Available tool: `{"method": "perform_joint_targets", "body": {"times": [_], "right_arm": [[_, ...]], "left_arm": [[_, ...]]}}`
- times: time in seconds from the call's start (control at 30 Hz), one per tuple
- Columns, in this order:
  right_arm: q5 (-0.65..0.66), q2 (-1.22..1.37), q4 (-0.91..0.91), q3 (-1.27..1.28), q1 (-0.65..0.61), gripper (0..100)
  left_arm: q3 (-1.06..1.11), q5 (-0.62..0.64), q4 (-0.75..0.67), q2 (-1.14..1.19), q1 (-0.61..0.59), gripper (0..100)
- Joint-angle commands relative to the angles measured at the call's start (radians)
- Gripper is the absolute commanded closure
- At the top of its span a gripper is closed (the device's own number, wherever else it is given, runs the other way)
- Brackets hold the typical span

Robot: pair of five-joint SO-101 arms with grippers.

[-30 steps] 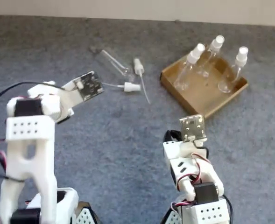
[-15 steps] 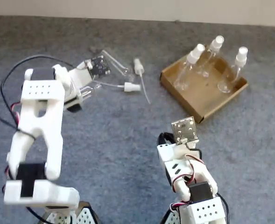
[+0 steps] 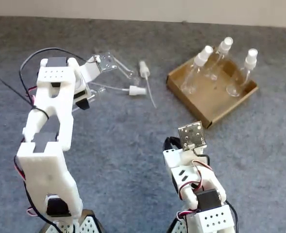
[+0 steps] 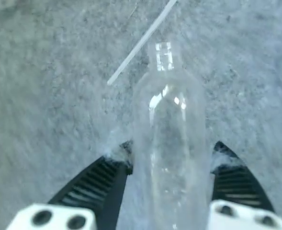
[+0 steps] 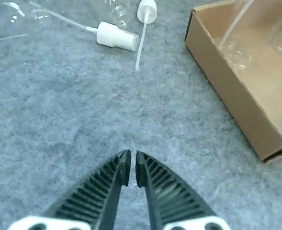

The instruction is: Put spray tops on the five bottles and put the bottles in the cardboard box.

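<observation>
The cardboard box [image 3: 186,99], three capped bottles [image 3: 219,57] standing inside, sits ahead-right of the right gripper [image 5: 132,167], whose jaws are nearly together above the carpet [image 3: 123,145], while the left gripper [image 4: 172,147] straddles, jaws spread, an uncapped bottle [image 4: 169,124] lying there, two loose spray tops [image 5: 116,36] beyond

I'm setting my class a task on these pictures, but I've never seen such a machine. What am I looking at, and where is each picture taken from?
Two small robot arms sit side by side on grey carpet. One picture looks down from above; the other two come from a camera on each arm's wrist. The left end effector is open astride a clear uncapped bottle lying flat. The right end effector is shut and holds nothing. Two loose spray tops lie nearby. A cardboard box holds three capped bottles, standing.
</observation>
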Motion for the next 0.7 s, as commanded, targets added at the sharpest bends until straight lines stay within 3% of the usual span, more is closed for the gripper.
{"method": "perform_joint_targets", "body": {"times": [0.0,0.3,0.5,0.67], "right_arm": [[-0.003,-0.012,-0.022,0.05,-0.01,97.4],[-0.003,-0.012,-0.022,0.051,-0.01,97.4],[-0.003,-0.012,-0.022,0.051,-0.01,97.4],[-0.003,-0.012,-0.022,0.051,-0.01,97.4]], "left_arm": [[-0.102,-0.006,0.008,0.05,0.008,78],[-0.107,-0.008,0.121,0.116,0.01,78],[-0.099,-0.006,0.126,0.117,0.016,92],[-0.105,-0.006,0.213,0.111,0.019,93]]}}
